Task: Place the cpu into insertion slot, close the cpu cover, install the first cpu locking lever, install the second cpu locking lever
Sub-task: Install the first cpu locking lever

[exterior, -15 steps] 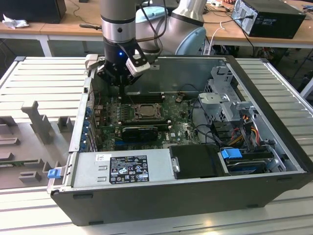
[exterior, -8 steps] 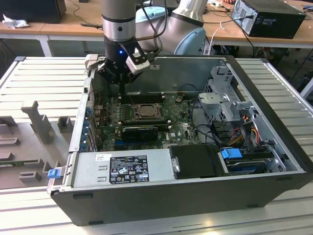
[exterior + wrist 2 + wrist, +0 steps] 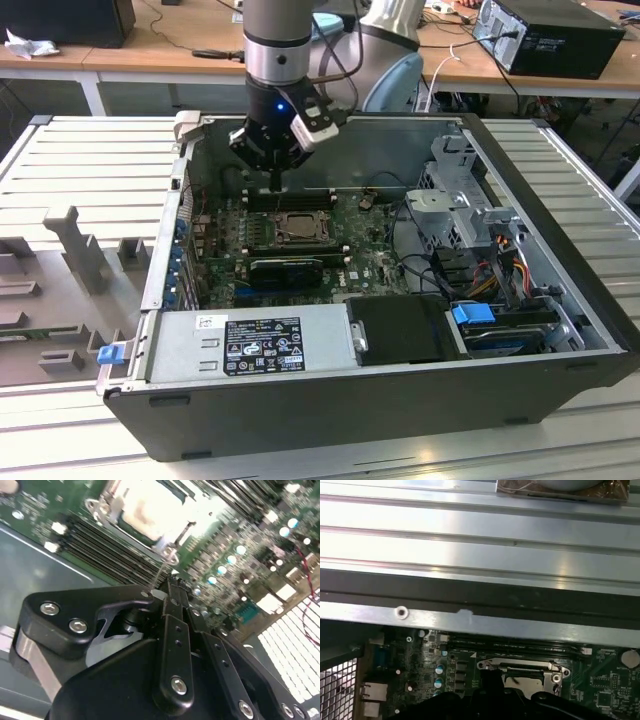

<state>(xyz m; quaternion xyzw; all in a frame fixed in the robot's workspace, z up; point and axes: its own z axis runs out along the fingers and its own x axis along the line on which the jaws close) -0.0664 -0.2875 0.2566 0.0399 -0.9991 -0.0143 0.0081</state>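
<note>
The fingers (image 3: 175,615), pressed together with nothing seen between them, hang over the memory slots (image 3: 290,197) just behind the slot (image 3: 300,228), close to the case wall (image 3: 400,150). The cpu (image 3: 150,507) lies in the slot with the cover (image 3: 107,510) flat around it. A black card (image 3: 285,270), the power supply (image 3: 250,340) and cables (image 3: 420,250) stand around.

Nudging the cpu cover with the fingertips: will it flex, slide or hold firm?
The cpu cover is a thin metal frame, so probably stiff but slightly springy. It lies around the cpu with screws at its corners, so it likely hinges rather than slides. Its shiny metal looks slippery for fingertips.
</note>
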